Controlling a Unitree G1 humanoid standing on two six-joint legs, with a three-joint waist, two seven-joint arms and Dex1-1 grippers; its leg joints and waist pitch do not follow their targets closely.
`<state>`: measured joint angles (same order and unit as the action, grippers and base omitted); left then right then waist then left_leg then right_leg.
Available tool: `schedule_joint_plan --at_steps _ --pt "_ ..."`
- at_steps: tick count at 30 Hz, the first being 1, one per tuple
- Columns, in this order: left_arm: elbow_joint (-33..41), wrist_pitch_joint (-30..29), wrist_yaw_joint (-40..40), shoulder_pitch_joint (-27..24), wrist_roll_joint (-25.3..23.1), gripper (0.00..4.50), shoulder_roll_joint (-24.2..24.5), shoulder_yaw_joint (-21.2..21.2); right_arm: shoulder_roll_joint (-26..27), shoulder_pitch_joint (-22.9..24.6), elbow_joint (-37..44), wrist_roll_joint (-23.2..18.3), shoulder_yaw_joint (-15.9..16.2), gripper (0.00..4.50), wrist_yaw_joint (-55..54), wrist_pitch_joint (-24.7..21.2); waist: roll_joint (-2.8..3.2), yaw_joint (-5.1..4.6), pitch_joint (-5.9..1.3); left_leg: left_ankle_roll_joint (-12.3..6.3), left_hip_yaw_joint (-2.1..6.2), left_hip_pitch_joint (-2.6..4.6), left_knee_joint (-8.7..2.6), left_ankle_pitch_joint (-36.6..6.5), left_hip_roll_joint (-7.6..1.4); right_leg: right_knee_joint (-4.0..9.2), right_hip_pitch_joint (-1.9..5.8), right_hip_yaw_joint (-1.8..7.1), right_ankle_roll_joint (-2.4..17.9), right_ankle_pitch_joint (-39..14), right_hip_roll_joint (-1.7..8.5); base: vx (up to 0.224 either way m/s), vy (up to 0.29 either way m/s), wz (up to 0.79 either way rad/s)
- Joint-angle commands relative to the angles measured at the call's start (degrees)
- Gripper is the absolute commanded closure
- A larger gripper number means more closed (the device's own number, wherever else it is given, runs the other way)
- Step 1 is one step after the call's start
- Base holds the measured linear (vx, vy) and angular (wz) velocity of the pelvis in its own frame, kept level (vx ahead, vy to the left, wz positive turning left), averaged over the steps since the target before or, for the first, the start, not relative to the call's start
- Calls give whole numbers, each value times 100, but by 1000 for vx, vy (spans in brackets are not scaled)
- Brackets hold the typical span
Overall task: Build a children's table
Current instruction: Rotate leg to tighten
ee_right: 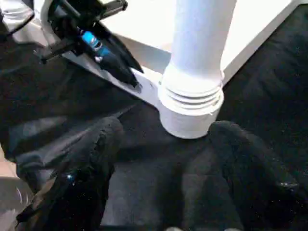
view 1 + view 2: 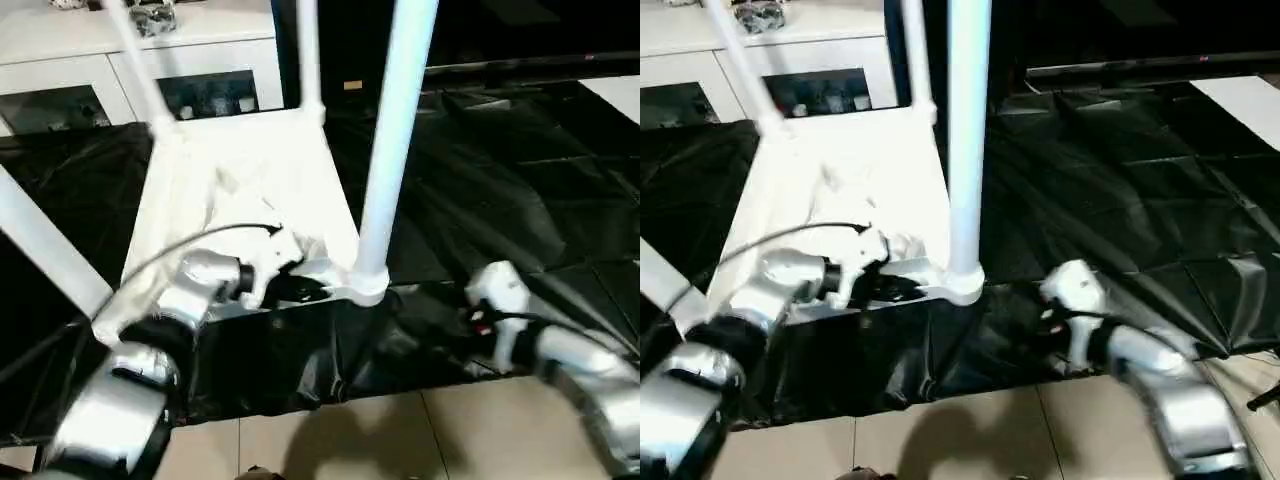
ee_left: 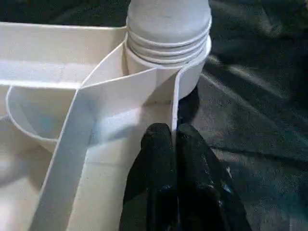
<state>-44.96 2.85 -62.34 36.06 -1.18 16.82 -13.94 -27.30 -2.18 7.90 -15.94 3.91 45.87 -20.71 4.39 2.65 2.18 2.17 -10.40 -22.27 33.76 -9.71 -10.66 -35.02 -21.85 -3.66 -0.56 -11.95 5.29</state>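
Tabletop (image 2: 250,180) lies upside down on the black sheet (image 2: 480,200), filling the centre-left of my head view, its ribbed underside facing up. I see legs already standing in the corner sockets: the nearest leg (image 2: 385,160) rises straight up through the middle of the frame from the near-right socket (image 2: 362,285), two thinner-looking legs (image 2: 308,60) stand at the far corners in the upper part, and a fourth leg (image 2: 45,245) slants across the left edge. My left gripper (image 2: 290,285) sits low in the centre-left, right at the tabletop's near edge beside that near-right socket; in its wrist view the two black fingers (image 3: 159,159) are pressed together, closed on the thin white rim just below the socket. My right gripper (image 1: 163,149) is in the lower right of the head view, over the black sheet, near the same socket; its wrist view shows its fingers (image 1: 91,149) spread wide apart with the ringed base of the leg between and beyond them, not touching it. A white cabinet (image 2: 120,70) with glass doors runs along the upper left behind the tabletop.
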Motion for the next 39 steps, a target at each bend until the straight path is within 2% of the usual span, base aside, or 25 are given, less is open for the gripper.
schedule_joint_plan --at_steps 1,2,4,5,6,8,9,10,11,13,15,20,22,24,26,28,29,30,31,32,33,34,37,38,39 --pt "477 -197 175 -504 -56 447 114 1 97 24 70 -10 79 112 -147 17 -80 46 -311 -471 112 72 -389 -1266 -247 444 235 196 1413 -859 327 0 0 0" --pt "876 -291 183 -742 -68 447 182 -10 123 33 115 12 99 112 -190 17 -128 21 -317 -414 121 70 -412 -1284 -281 423 246 209 1411 -798 335 0 0 0" --pt "1374 -392 253 -1028 -88 447 228 -30 186 7 110 -112 -2 112 -210 -7 -117 8 -314 -410 117 69 -414 -1314 -269 429 240 210 1368 -886 334 0 0 0" --pt "1502 -423 287 -1107 -93 447 232 -42 215 -6 63 -149 -48 112 -223 10 -165 8 -305 -413 103 83 -410 -1349 -259 444 216 215 1332 -1074 330 0 0 0" --pt "1655 -460 297 -1173 -70 447 217 -66 200 -67 -76 -64 -74 112 -275 70 -134 17 -288 -368 94 104 -417 -1438 -264 481 186 227 1267 -1318 332 0 0 0" --pt "1821 -680 275 -1168 -21 447 181 -93 122 -122 -79 -59 -111 112 -240 40 -130 15 -281 -249 92 114 -430 -1538 -254 503 173 237 1148 -1558 317 0 0 0" --pt "1897 -821 231 -1100 -7 447 164 -137 102 -213 -85 -120 -190 112 -207 3 -90 15 -282 -224 99 117 -435 -1556 -255 497 171 242 1135 -1550 316 0 0 0" --pt "1865 -817 215 -1066 0 447 149 -144 96 -240 -110 -126 -208 112 -193 20 -109 6 -289 -191 101 115 -437 -1559 -253 492 174 241 1136 -1467 309 0 0 0" --pt "1770 -789 181 -983 19 447 108 -157 80 -301 -183 -126 -247 112 -162 73 -61 -1 -291 -172 97 120 -435 -1585 -243 502 167 239 1142 -1381 298 0 0 0" --pt "1719 -729 198 -915 -48 447 89 -208 -28 -320 -256 37 -240 112 -209 161 -92 2 -297 -169 95 116 -423 -1551 -231 495 178 244 1149 -1271 296 0 0 0" --pt "1637 -848 109 -862 127 393 33 -90 -95 -285 -277 41 -254 112 -165 201 -102 34 -316 -243 83 110 -396 -1364 -226 476 192 254 1205 -1022 311 0 0 0" --pt "1524 -933 -133 -735 66 358 275 -96 -70 -327 -258 -70 -236 112 -70 141 -77 94 -337 -388 91 91 -375 -1129 -222 431 204 229 1296 -646 301 0 0 0" --pt "1331 -859 -259 -603 86 358 354 -68 -24 -372 -324 -91 -195 112 -12 191 -72 97 -326 -358 90 99 -386 -1278 -216 449 199 224 1283 -828 302 0 0 0" --pt "1114 -826 -403 -489 109 358 453 -30 30 -383 -386 -43 -143 112 -61 247 95 86 -317 -220 112 118 -410 -1519 -215 462 191 215 1255 -1015 300 0 0 0" --pt "1013 -834 -473 -430 125 358 531 -41 65 -364 -381 -52 -148 112 -95 255 34 66 -307 -110 112 115 -430 -1725 -207 479 202 219 1265 -1080 300 0 0 0" --pt "958 -843 -485 -407 146 358 551 -39 88 -341 -362 -85 -169 112 -103 254 31 81 -324 -142 111 119 -417 -1606 -212 459 209 226 1295 -982 316 0 0 0" --pt "947 -860 -502 -403 162 358 554 -35 92 -332 -355 -91 -173 112 -108 255 35 83 -323 -157 106 118 -414 -1570 -215 461 206 229 1307 -954 316 0 0 0" --pt "918 -882 -535 -393 209 358 540 -8 91 -329 -370 -77 -171 112 -116 270 86 92 -325 -162 110 116 -408 -1524 -217 452 210 228 1326 -918 322 0 0 0" --pt "905 -889 -561 -389 227 358 537 -2 99 -331 -378 -74 -175 112 -125 272 63 86 -323 -169 105 110 -409 -1508 -217 457 212 223 1334 -884 315 0 0 0" --pt "897 -894 -579 -386 240 358 535 2 105 -332 -383 -72 -177 112 -132 274 124 92 -327 -157 115 112 -411 -1510 -216 444 216 219 1340 -867 317 0 0 0" --pt "828 -903 -657 -360 294 386 521 15 128 -337 -394 -60 -188 112 -141 278 83 79 -326 -161 112 106 -411 -1519 -217 446 221 216 1353 -798 309 0 0 0" --pt "798 -911 -692 -346 316 394 515 18 135 -337 -388 -55 -191 112 -141 277 139 80 -329 -160 109 113 -409 -1548 -209 446 214 211 1368 -778 302 0 0 0" --pt "701 -878 -758 -304 356 400 489 34 164 -348 -389 -31 -180 112 -176 308 117 84 -334 -206 105 101 -395 -1491 -202 442 228 212 1393 -748 314 0 0 0" --pt "682 -888 -785 -296 383 433 474 48 173 -352 -390 -27 -171 112 -182 316 119 86 -334 -229 105 96 -391 -1455 -200 441 233 211 1379 -797 319 0 0 0" --pt "682 -888 -785 -296 383 437 474 48 173 -352 -390 -27 -171 112 -182 316 124 86 -333 -239 106 92 -392 -1436 -200 443 234 209 1370 -826 320 0 0 0"
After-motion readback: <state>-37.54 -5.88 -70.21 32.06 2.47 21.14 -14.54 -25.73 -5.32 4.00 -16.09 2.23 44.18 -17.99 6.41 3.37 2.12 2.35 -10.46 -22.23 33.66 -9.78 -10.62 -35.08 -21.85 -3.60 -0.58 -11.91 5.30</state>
